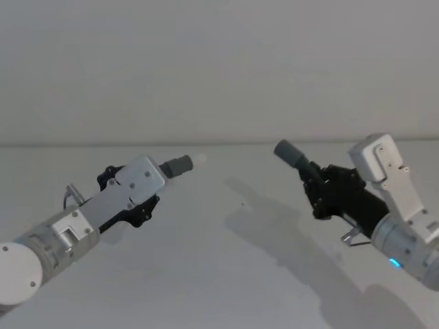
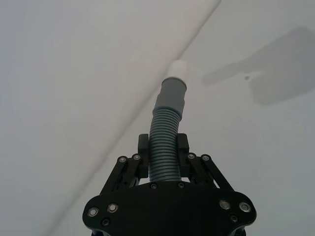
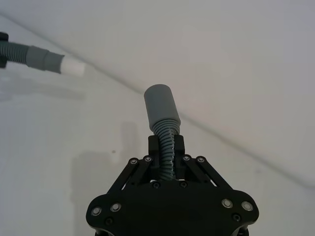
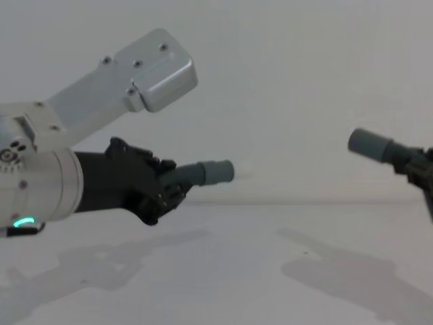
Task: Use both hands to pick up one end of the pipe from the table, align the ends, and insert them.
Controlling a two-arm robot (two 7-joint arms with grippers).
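**Operator:** Where's the pipe right now?

**Spotter:** You have both ends up off the table (image 1: 219, 274), well apart. Your left claw (image 2: 163, 147) is clamped on the ribbed pipe (image 2: 166, 125) just behind the white-tipped cuff (image 2: 172, 93). Your right claw (image 3: 166, 146) is clamped on the ribs just behind the open cuff (image 3: 160, 103). The cuffs roughly face each other across the gap, and in the chest view the open one sits a little higher. Where the middle of the pipe hangs, I can't tell.

**Operator:** How will it handle?

**Spotter:** Light, I'd judge, and soft along the ribs, so expect it to bend wherever you lean on it. The cuffs look stiff and smooth. They'd likely slip in your fingers, whereas the ribs give them something to bite on.

**Operator:** So the hold is good?

**Spotter:** I think so. You grip close behind each cuff, which leaves only a short free length, so the ends shouldn't droop or wander much. Don't move your hold onto the cuffs, because the open mouth has to stay clear for the white tip.

**Operator:** What should I watch for when pushing?

**Spotter:** Push straight along the pipe's line. If you come in at an angle, the short ribbed stretch ahead of your claw may buckle before the tip seats. The loop between your hands may also tug the ends sideways.
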